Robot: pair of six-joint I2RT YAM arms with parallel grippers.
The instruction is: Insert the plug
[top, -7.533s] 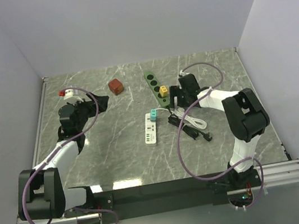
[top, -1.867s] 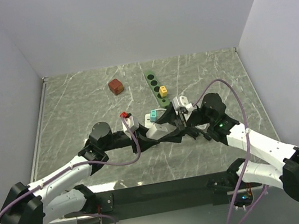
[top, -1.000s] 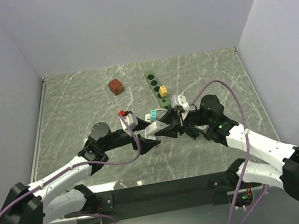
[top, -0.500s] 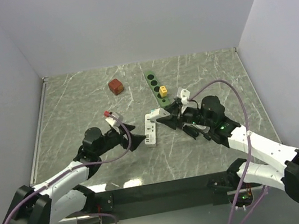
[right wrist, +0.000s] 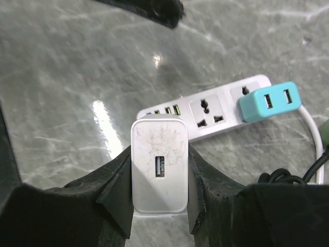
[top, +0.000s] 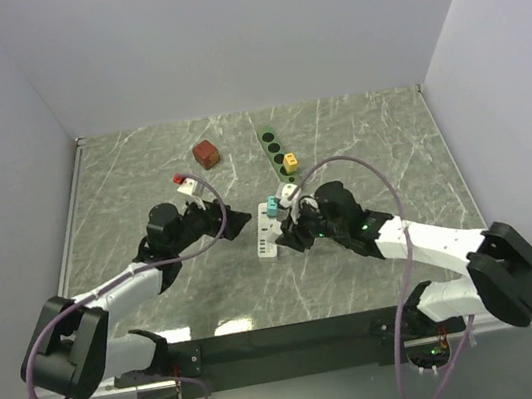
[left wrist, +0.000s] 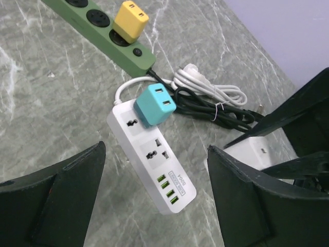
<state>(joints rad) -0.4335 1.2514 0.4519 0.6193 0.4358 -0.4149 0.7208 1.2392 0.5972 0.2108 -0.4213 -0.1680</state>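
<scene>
- The white plug [right wrist: 158, 167] is clamped between the two fingers of the right gripper [right wrist: 159, 154], with its USB port facing the wrist camera.
- The plug is held near the middle of the table [top: 140, 169], just beside the USB end of the white power strip [right wrist: 205, 110]. Whether the two touch cannot be told.
- The strip lies flat, with one universal socket bare and a teal adapter [right wrist: 267, 101] seated at its far end.
- The left gripper [top: 239, 222] hangs on the strip's left side. Its fingers are spread wide with nothing between them, and in its wrist view the strip shows through the gap.
- A coiled white cord [left wrist: 205, 87] and a black cord [left wrist: 216, 110] lie bundled just to the right of the teal adapter.
- Toward the far edge lies a green power strip [top: 275, 153], with a yellow adapter [top: 291, 162] in its nearest socket.
- A brown cube [top: 205, 154] sits left of the green strip, well apart from both grippers.
</scene>
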